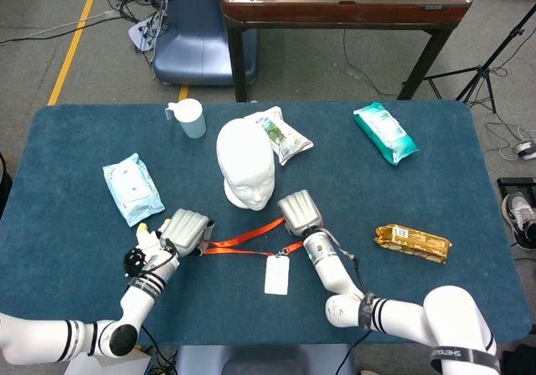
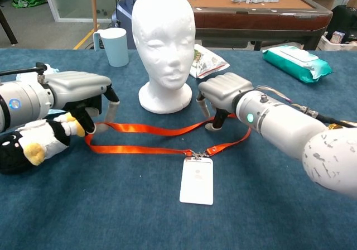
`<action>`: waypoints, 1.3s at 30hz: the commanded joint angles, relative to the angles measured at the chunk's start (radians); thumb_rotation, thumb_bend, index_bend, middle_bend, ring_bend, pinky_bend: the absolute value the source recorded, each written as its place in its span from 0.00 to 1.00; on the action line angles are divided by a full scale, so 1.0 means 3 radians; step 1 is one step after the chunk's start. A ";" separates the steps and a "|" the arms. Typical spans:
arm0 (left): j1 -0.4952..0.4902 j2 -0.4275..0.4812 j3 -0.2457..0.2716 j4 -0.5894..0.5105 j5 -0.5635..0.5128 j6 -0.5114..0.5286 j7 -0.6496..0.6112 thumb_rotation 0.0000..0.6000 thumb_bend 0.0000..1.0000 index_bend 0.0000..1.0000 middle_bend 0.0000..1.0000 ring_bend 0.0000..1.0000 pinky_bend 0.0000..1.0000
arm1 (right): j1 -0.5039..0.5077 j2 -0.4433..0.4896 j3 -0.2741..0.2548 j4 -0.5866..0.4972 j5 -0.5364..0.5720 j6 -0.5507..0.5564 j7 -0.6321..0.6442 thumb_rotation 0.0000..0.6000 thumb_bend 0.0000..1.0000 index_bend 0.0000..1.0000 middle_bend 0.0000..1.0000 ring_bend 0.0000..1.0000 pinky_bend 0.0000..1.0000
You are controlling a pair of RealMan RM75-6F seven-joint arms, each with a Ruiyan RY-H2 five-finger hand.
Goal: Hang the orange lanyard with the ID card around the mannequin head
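Observation:
The white mannequin head stands upright mid-table. In front of it the orange lanyard lies flat as a long loop, with its white ID card clipped at the near side. My left hand is at the loop's left end and pinches the strap between thumb and a finger. My right hand rests on the loop's right part. Its fingers point down, spread apart, and touch the upper strap without gripping it.
A plush toy lies against my left forearm. A pale blue cup stands back left. A snack bag lies behind the head, wipe packs to either side, and a gold bar at the right.

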 commanded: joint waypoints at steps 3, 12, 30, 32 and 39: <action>0.0003 0.0009 -0.0003 0.0004 -0.0003 -0.0005 -0.0008 1.00 0.38 0.62 1.00 1.00 0.88 | 0.0040 -0.0059 0.0022 0.0061 0.0046 -0.0020 -0.0022 1.00 0.29 0.54 0.90 0.94 1.00; 0.0016 0.0017 0.0000 0.0010 0.0011 -0.0005 -0.0026 1.00 0.38 0.62 1.00 1.00 0.88 | 0.0082 -0.0119 0.0036 0.0140 0.0114 -0.0029 -0.0076 1.00 0.40 0.54 0.90 0.94 1.00; 0.0066 0.0064 -0.0008 -0.0063 0.0103 0.0033 -0.0112 1.00 0.38 0.62 1.00 1.00 0.88 | -0.0042 0.0105 -0.0046 -0.0149 -0.0024 0.0044 0.0104 1.00 0.42 0.62 0.90 0.94 1.00; 0.0080 0.0110 -0.0034 -0.0128 0.0141 0.0050 -0.0162 1.00 0.38 0.62 1.00 1.00 0.88 | -0.0085 0.0222 -0.0065 -0.0313 -0.0094 0.0066 0.0175 1.00 0.42 0.64 0.90 0.94 1.00; 0.0135 0.0375 -0.0140 -0.0448 0.0271 0.0077 -0.0369 1.00 0.38 0.62 1.00 1.00 0.88 | -0.0266 0.0777 -0.0135 -0.1060 -0.0414 0.0217 0.0424 1.00 0.42 0.66 0.90 0.94 1.00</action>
